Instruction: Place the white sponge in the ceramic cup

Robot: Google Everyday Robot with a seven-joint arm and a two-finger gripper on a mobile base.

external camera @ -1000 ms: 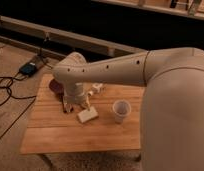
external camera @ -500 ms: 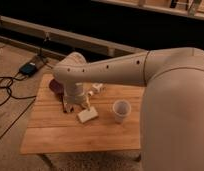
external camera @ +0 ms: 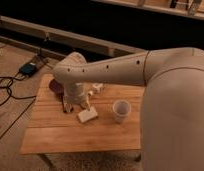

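The white sponge (external camera: 88,115) lies flat near the middle of the wooden table (external camera: 70,135). The ceramic cup (external camera: 121,110) stands upright to its right, a short gap away. My gripper (external camera: 77,103) hangs below the arm's wrist, just above and left of the sponge, close to its upper edge. The big white arm reaches in from the right and hides part of the table.
A dark reddish-brown bowl (external camera: 56,87) sits at the table's back left, partly behind the arm. A small white object (external camera: 96,88) lies behind the gripper. Cables and a blue box (external camera: 28,68) lie on the floor to the left.
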